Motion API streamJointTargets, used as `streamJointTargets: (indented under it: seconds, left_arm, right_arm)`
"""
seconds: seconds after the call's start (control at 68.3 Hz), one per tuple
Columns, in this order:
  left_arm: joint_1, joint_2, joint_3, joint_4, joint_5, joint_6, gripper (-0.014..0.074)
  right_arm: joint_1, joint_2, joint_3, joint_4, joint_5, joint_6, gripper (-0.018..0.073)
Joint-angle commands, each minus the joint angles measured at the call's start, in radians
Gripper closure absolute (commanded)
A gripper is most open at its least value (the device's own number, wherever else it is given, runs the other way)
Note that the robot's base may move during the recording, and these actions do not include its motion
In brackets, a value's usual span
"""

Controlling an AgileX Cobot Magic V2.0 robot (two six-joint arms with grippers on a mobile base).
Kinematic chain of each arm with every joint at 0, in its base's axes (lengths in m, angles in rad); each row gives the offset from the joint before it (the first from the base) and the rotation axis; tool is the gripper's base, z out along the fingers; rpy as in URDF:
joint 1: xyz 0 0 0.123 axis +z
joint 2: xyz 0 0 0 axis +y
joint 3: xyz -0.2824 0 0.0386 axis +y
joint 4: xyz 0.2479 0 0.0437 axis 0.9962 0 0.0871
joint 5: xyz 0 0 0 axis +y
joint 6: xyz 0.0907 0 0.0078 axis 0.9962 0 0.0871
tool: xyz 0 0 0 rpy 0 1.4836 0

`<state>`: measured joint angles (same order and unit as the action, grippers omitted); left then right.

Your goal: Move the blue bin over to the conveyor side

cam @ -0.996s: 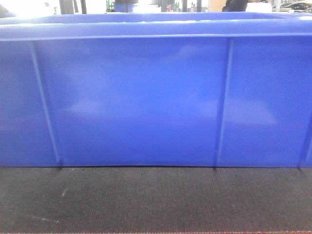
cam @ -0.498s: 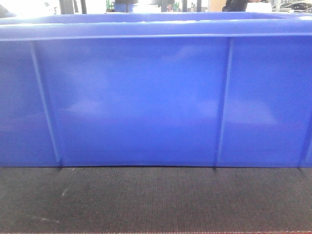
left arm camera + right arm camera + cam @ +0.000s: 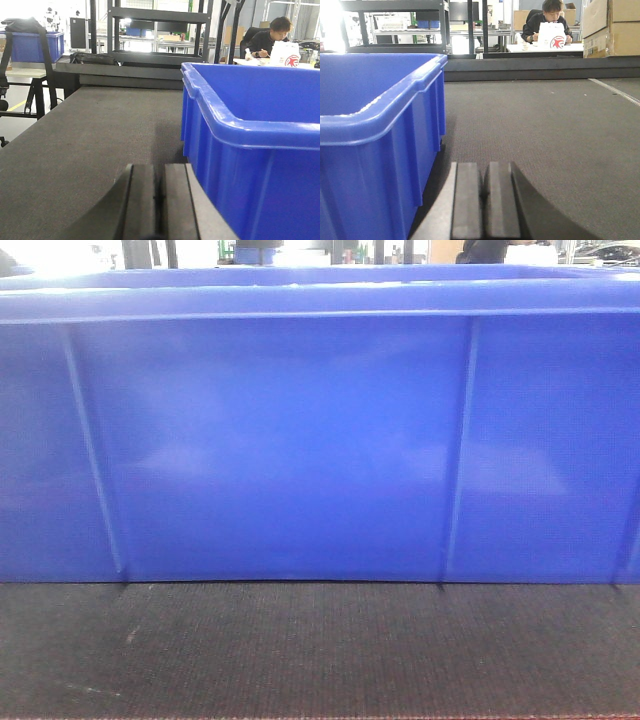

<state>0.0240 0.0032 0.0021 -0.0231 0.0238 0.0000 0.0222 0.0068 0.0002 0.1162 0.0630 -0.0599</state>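
Observation:
The blue bin (image 3: 300,440) fills the front view, its ribbed wall standing on the dark woven belt of the conveyor side (image 3: 320,650). In the left wrist view the blue bin (image 3: 250,125) is to the right of my left gripper (image 3: 160,172), which is shut and empty, low over the belt (image 3: 90,140) just beside the bin's wall. Seen from the right wrist, the bin (image 3: 375,115) stands to the left of my right gripper (image 3: 483,170). That gripper is also shut with nothing in it, close to the bin's other end wall.
A black metal rack (image 3: 155,30) and a raised ledge stand at the belt's far end. A second blue bin (image 3: 32,45) sits on a stand at far left. A seated person (image 3: 547,22) works at a table behind. Cardboard boxes (image 3: 612,25) stand at right.

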Motion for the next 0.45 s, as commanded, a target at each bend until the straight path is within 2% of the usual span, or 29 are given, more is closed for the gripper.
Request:
streamJointTargets:
  seconds: [0.0, 0.439]
  left_arm:
    - [0.004, -0.003, -0.002, 0.003, -0.017, -0.008, 0.0605]
    - [0.004, -0.003, -0.002, 0.003, -0.017, -0.008, 0.0605]
  right_arm:
    - [-0.005, -0.007, 0.000, 0.003, -0.025, -0.005, 0.0644]
    - [-0.005, -0.007, 0.000, 0.003, -0.025, -0.005, 0.0644]
